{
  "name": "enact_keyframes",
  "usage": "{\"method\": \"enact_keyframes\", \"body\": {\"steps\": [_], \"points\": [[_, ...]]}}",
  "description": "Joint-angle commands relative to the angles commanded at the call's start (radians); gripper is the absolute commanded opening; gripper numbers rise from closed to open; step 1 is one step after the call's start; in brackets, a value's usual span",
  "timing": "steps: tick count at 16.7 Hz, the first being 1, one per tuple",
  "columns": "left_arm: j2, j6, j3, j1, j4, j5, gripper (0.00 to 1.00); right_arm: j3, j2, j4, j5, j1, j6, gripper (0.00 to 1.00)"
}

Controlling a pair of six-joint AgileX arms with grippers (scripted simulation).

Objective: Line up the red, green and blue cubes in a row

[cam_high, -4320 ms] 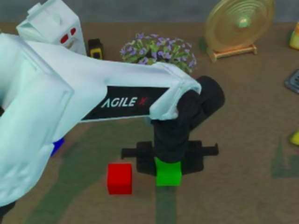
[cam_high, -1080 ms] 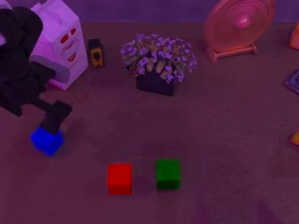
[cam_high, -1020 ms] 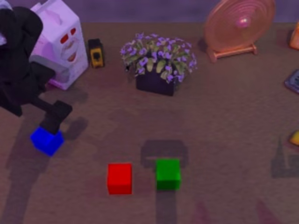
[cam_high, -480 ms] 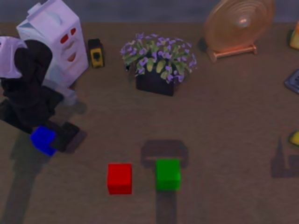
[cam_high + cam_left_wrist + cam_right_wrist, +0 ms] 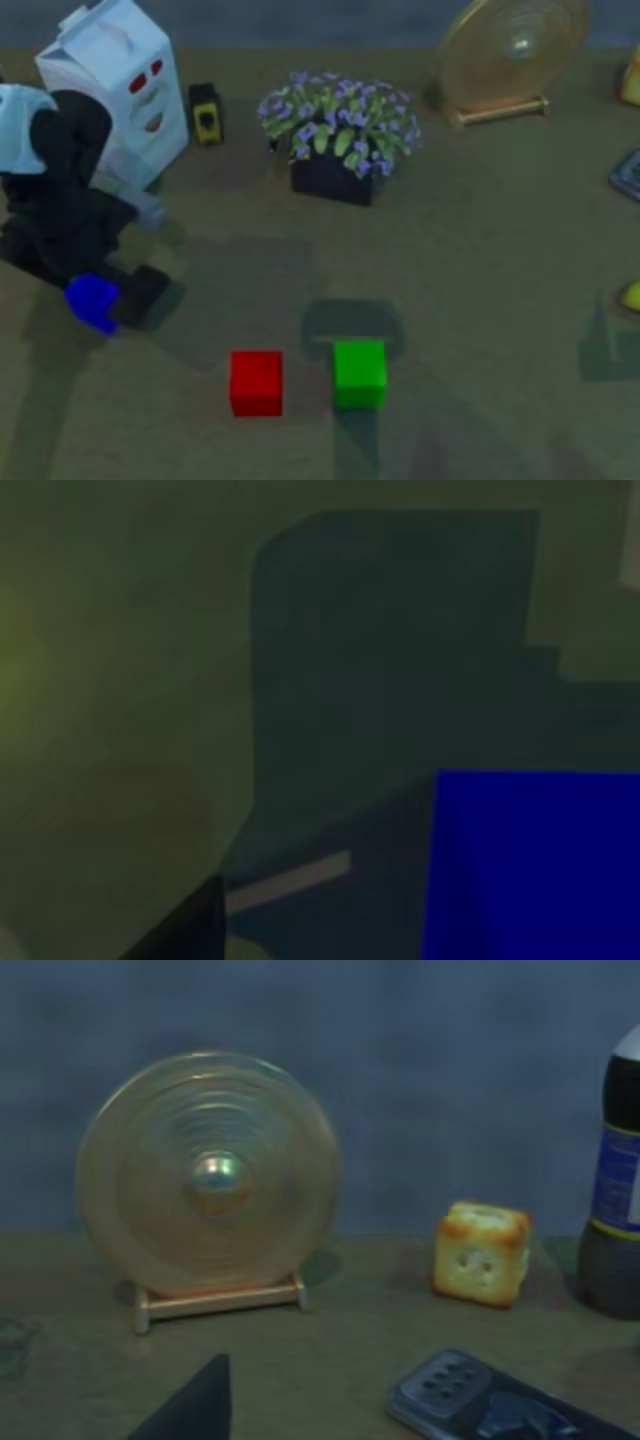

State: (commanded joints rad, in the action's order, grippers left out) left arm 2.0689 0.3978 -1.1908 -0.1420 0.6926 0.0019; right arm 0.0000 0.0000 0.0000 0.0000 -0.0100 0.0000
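Blue cube [image 5: 92, 300]: at the table's 9 o'clock edge, between the left gripper's open fingers, one dark finger [image 5: 140, 295] showing at its 3 o'clock side; fills a corner of the left wrist view [image 5: 535, 865].
Red cube [image 5: 256, 381]: toward 6 o'clock, resting on the table [image 5: 480, 300].
Green cube [image 5: 360, 372]: just beside the red one at its 3 o'clock, a narrow gap between, edges level.
Milk carton [image 5: 120, 85]: 10 o'clock corner, behind the left arm.
Small yellow object [image 5: 206, 112]: beside the carton.
Flower pot [image 5: 340, 140]: 12 o'clock.
Round disc on stand [image 5: 510, 55]: 1 o'clock.
Right gripper: outside the top view; grip cannot be told.
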Motion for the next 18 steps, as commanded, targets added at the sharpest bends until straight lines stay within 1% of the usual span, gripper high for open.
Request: {"method": "enact_keyframes", "body": {"steps": [11,12,18], "points": [[0.000,0.000,0.000,0.000,0.000,0.000,0.02,0.000,0.000,0.000,0.000,0.000,0.000,1.00],[0.000,0.000,0.000,0.000,0.000,0.000,0.00,0.000,0.000,0.000,0.000,0.000,0.000,1.00],[0.000,0.000,0.000,0.000,0.000,0.000,0.00,0.000,0.000,0.000,0.000,0.000,0.000,1.00]]}}
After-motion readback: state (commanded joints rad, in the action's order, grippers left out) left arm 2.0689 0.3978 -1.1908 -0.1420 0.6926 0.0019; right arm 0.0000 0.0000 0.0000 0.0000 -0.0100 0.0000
